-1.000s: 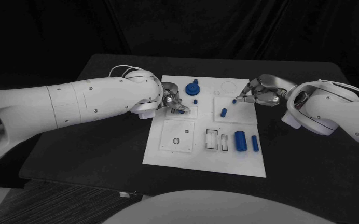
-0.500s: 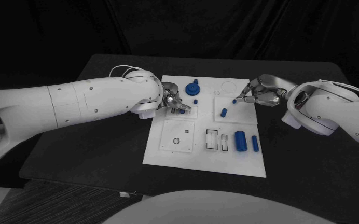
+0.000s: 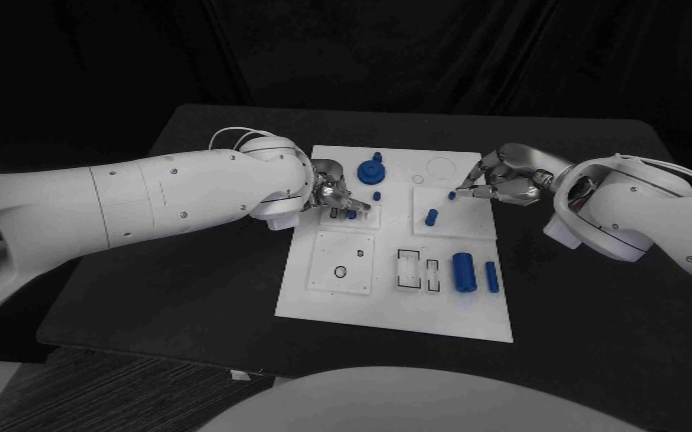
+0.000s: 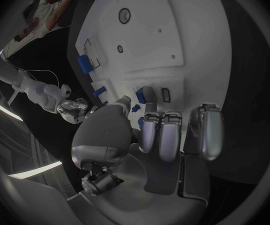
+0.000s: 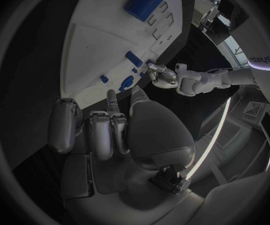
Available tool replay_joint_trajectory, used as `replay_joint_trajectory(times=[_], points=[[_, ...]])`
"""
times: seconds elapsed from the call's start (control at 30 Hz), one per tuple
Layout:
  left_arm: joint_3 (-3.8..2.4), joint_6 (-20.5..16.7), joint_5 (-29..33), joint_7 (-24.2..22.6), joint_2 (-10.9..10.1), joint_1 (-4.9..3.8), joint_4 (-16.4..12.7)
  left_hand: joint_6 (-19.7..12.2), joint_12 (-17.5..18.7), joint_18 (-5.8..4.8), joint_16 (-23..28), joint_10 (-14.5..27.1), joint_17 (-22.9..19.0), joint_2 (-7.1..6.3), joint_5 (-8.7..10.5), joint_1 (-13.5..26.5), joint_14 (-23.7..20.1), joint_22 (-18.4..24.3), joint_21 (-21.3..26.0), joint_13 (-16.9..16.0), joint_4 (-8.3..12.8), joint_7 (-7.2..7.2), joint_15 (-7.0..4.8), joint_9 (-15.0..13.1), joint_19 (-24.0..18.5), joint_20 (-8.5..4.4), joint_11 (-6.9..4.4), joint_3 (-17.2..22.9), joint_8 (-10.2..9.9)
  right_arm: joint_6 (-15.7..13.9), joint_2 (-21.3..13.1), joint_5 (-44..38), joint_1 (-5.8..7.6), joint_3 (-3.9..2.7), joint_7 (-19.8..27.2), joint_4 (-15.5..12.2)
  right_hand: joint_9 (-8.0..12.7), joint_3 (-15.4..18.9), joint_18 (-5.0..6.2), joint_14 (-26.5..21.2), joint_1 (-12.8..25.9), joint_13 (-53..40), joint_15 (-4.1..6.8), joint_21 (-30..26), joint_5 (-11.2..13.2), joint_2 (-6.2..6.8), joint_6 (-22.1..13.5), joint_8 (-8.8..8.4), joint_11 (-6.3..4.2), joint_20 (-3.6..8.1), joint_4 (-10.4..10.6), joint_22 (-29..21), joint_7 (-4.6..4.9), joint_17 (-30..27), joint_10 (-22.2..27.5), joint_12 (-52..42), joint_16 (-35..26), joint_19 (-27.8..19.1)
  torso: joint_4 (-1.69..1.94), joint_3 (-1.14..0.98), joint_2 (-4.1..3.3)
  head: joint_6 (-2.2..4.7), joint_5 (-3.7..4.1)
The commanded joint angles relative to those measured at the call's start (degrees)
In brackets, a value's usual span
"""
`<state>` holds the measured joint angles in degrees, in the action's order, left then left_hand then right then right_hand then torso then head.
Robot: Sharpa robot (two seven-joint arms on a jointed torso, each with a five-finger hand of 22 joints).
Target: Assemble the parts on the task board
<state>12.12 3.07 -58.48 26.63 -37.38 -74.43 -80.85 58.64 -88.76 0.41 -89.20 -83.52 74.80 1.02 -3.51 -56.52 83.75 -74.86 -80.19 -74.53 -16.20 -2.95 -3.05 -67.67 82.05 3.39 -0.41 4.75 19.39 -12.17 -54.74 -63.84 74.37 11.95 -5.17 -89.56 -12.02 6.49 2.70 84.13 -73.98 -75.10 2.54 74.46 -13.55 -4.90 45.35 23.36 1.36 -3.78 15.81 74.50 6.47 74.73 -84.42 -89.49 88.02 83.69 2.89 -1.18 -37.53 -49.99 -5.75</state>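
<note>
White rectangular task board (image 3: 346, 292) lies mid black counter (image 3: 173, 272). Left hand (image 3: 332, 196) sits over the board's left edge, fingertips hovering above a small blue part (image 3: 351, 214) at a square recess. Right hand (image 3: 500, 180) hovers at the board's upper right, thumb and finger empty above a small blue piece (image 3: 451, 195). Large blue cylinder (image 3: 463, 272) and slim blue peg (image 3: 492, 277) lie lower right; blue round knob (image 3: 372, 168) stands near the top.
</note>
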Motion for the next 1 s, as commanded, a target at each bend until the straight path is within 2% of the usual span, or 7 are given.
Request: replay_joint_trajectory(times=[0.03,0.27,0.53,0.63,0.73,0.87,1.0], points=[[0.03,-3.9,0.1,-1.6,-0.5,0.19,-0.5,-1.0,-1.2,2.21,-0.8,-6.5,15.2,-0.52,0.70,1.5,6.2,-11.7,0.0,-15.5,-0.5,0.33,-0.14,-1.3,0.8,0.01,-0.39,-3.5,0.3,-0.1,-0.2,-0.1,-0.14,-0.03,-0.8,-0.1,-0.7,1.0,1.15,5.1,-1.2,-14.9,-0.34,-1.3,-1.3,-0.55,-0.1,0.96,0.35,-0.18,0.2,10.2,-0.10,12.8,-5.6,-0.5,-0.8,-0.5,0.01,0.00,-0.01,-0.01,0.14],[0.00,-9.3,0.1,-2.7,-3.1,-0.37,-3.1,-1.2,-1.2,2.03,-0.8,-6.5,15.2,-0.90,0.76,2.4,6.2,-11.9,-0.7,-15.5,-0.4,0.56,-0.39,-2.6,1.3,-0.27,-0.64,-5.9,1.3,-0.2,-0.5,-0.1,-0.13,-0.03,-0.7,-0.3,-0.7,1.1,1.22,5.0,-1.2,-14.9,-0.35,-1.6,-1.4,-0.55,-0.1,0.96,0.37,-0.19,0.2,10.1,-0.08,12.6,-5.6,-0.5,-1.0,-0.6,0.02,0.00,-0.01,-0.01,0.51],[0.00,-7.8,0.1,-0.9,-5.4,-4.01,-5.3,-1.9,-1.2,2.07,-0.8,-6.5,15.2,-0.71,0.74,1.7,6.2,-11.9,-0.6,-15.5,-0.4,0.50,-0.44,-2.9,1.3,-0.35,-0.65,-6.4,1.2,-1.3,-0.9,-0.1,-0.13,-0.04,-0.2,-0.5,-0.7,1.1,1.26,5.0,-1.2,-14.9,-0.36,-1.8,-1.4,-0.54,-0.1,0.97,0.38,-0.19,0.3,10.1,-0.08,12.5,-5.6,-0.5,-1.0,-0.7,0.01,0.03,0.07,-0.01,0.44],[0.00,-7.0,0.1,-0.7,-5.9,-5.22,-5.5,-2.9,-1.2,2.11,-0.8,-6.5,15.2,0.09,0.54,-1.0,6.2,-11.8,-0.4,-15.5,-0.1,0.40,-0.32,-3.4,1.1,-0.30,-0.46,-6.3,1.1,-2.0,-1.0,-0.1,-0.12,-0.04,0.2,-0.6,-0.7,1.1,1.26,5.0,-1.2,-14.9,-0.36,-1.8,-1.4,-0.54,-0.1,0.97,0.38,-0.20,0.3,10.0,-0.07,12.6,-5.6,-0.5,-1.0,-0.7,0.00,0.01,0.08,-0.01,0.44],[0.00,-7.0,0.1,-1.1,-6.1,-5.90,-5.3,-3.2,-1.2,2.08,-0.8,-6.5,15.2,0.88,-0.01,-2.9,6.2,-11.8,-0.5,-15.5,0.0,0.34,-0.27,-3.8,1.3,-0.23,-0.49,-6.1,1.3,-2.7,-1.1,-0.1,-0.12,-0.04,0.6,-0.9,-0.7,1.1,1.24,5.0,-1.1,-14.9,-0.37,-1.7,-1.4,-0.54,0.0,0.99,0.39,-0.20,0.3,10.1,-0.07,12.6,-5.6,-0.5,-0.9,-0.6,-0.04,-0.01,0.07,-0.01,0.45],[0.00,-6.6,0.0,-2.0,-5.5,-6.29,-3.8,-3.9,-1.2,2.01,-0.8,-6.5,15.2,1.60,-3.32,-7.2,6.2,-12.0,-0.7,-15.5,0.5,0.41,-0.30,-4.4,1.5,-0.23,-0.52,-5.7,1.5,-3.0,-1.3,-0.1,-0.12,-0.04,0.9,-1.3,-0.7,1.2,1.24,5.0,-1.1,-14.9,-0.37,-1.8,-1.4,-0.53,0.0,1.01,0.41,-0.20,0.3,10.1,-0.08,12.6,-5.6,-0.5,-1.0,-0.7,-0.01,-0.04,0.08,-0.01,0.40],[0.01,-4.7,-2.2,-2.3,-4.2,-6.41,-1.1,-4.3,-1.2,1.95,-0.8,-6.5,15.2,1.84,-4.11,-8.4,6.2,-12.0,-1.0,-15.5,0.4,0.35,-0.30,-4.5,1.7,-0.23,-0.51,-5.6,1.3,-2.8,-1.3,-0.1,-0.12,-0.04,0.8,-1.4,-0.7,1.2,1.23,5.0,-1.1,-14.9,-0.38,-1.7,-1.4,-0.53,0.0,1.03,0.41,-0.21,0.3,10.1,-0.08,12.6,-5.6,-0.5,-0.9,-0.6,-0.05,-0.11,0.11,-0.01,0.45]])
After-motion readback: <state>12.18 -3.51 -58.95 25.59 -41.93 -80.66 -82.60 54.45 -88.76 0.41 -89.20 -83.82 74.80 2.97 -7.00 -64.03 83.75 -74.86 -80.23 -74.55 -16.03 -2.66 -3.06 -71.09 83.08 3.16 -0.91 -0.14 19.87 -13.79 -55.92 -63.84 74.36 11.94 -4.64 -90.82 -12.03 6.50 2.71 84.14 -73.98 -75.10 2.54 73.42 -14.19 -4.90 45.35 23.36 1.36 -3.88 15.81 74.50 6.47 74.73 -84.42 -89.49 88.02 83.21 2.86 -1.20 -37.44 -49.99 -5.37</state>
